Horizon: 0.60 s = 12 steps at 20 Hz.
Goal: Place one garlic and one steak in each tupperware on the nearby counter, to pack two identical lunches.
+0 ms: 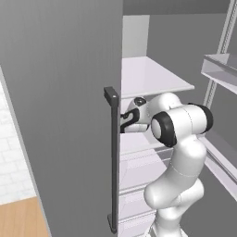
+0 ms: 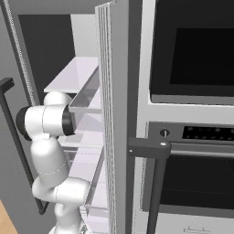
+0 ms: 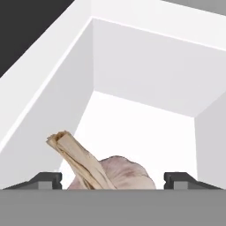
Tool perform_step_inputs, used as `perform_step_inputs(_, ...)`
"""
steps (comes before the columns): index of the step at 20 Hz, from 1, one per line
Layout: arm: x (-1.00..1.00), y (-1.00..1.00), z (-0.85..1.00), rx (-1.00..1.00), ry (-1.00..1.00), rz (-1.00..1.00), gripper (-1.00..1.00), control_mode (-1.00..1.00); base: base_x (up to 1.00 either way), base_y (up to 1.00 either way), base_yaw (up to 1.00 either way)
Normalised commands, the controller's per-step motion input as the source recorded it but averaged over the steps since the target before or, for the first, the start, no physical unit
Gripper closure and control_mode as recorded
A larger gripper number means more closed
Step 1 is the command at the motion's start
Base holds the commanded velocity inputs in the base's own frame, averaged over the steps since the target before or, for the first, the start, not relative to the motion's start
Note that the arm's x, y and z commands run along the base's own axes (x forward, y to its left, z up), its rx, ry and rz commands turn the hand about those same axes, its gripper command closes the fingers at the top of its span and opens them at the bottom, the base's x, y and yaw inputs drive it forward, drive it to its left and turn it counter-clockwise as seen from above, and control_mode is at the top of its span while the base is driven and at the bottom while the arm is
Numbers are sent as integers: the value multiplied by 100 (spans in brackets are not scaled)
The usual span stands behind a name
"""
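Note:
A garlic [image 3: 119,172], an off-white, pinkish bulb with a dry tan stalk pointing up and left, lies in an open white box in the fridge. My gripper [image 3: 112,180] is open. The bulb sits between its two dark fingertips [image 3: 47,178], with a gap on each side. In the left base view my arm reaches into the fridge at mid height, and the hand [image 1: 132,118] goes behind the door's edge, which hides the fingers. The steak, the tupperware and the counter are out of view.
The grey fridge door [image 1: 65,115] with its dark vertical handle [image 1: 112,157] stands open close on the left of the arm. White shelves [image 1: 152,76] and door bins [image 1: 222,69] surround it. A built-in oven [image 2: 196,59] with a metal bar handle [image 2: 155,151] stands to the right.

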Motion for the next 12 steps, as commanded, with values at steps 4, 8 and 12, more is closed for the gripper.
perform_step_inputs(4,0,0,0,0,0,0,100,-100,0,0,0)
perform_step_inputs(8,-8,0,0,0,0,0,100,-100,0,0,0)
perform_step_inputs(12,-52,-5,0,0,0,0,100,-100,0,0,0)
